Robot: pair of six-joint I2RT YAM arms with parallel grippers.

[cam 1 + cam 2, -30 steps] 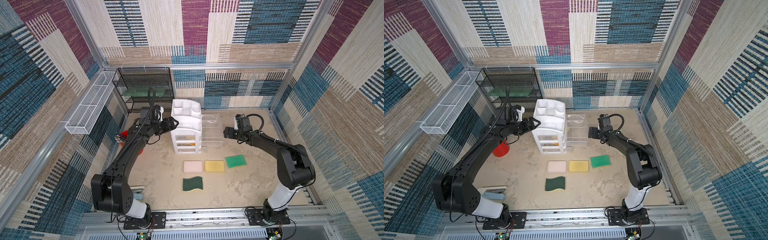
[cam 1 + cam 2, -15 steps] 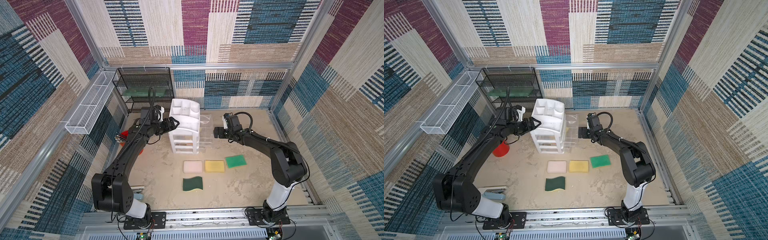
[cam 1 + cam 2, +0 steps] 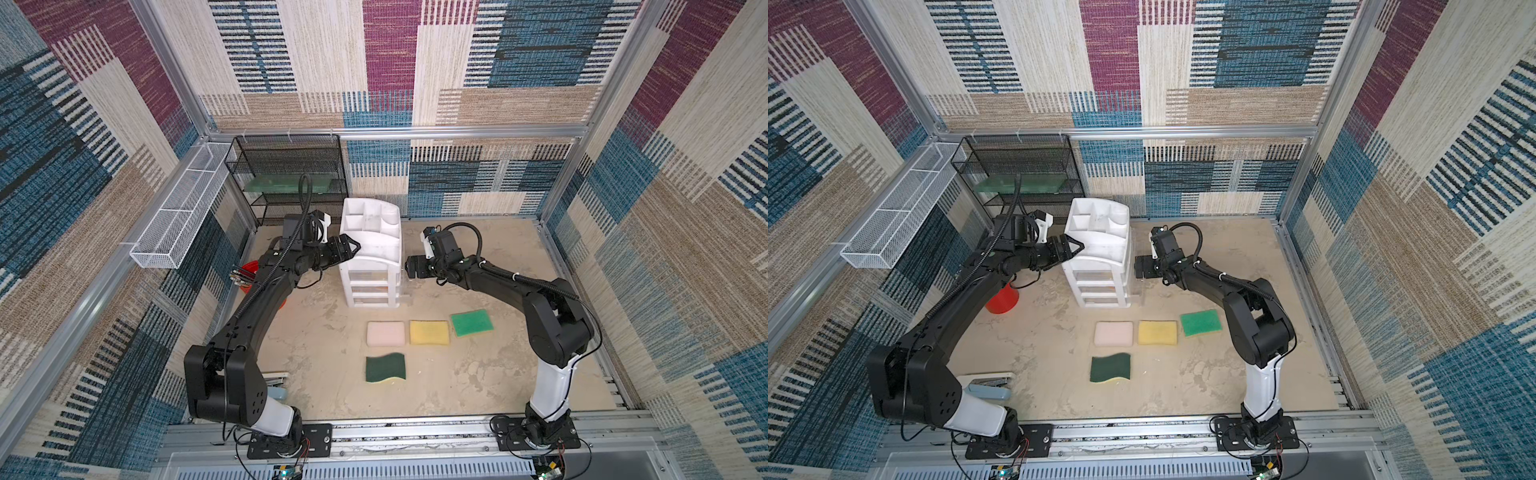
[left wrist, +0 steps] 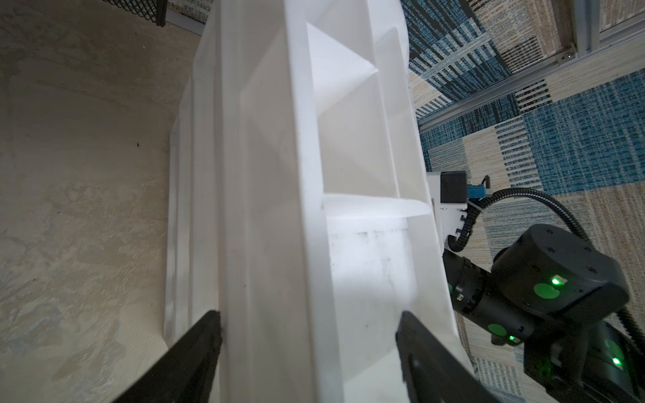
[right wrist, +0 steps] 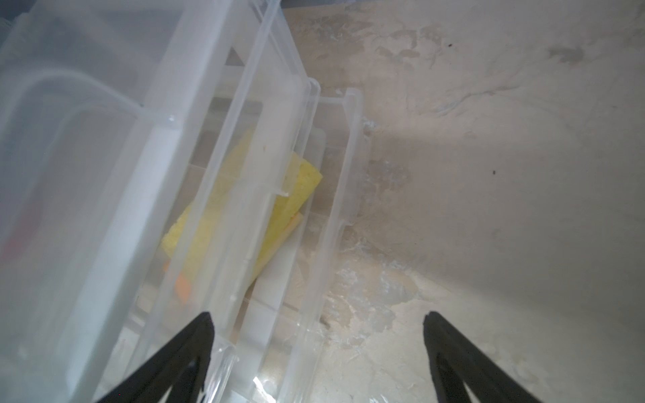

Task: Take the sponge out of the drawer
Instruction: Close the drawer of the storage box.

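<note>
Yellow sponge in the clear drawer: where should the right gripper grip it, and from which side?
Probably the uncovered corner of the yellow sponge, coming from above: it lies flat, and the upper drawer overhangs the rest.

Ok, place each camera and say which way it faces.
Top views: high at the front, looking down and back; both arms whole, flanking the white plastic three-drawer chest.
Left wrist: looks past the left gripper along the chest's side and tray top; right arm beyond.
Right wrist: looks past the right gripper into clear drawers holding a yellow sponge.
Shared: the chest, in all.
</note>
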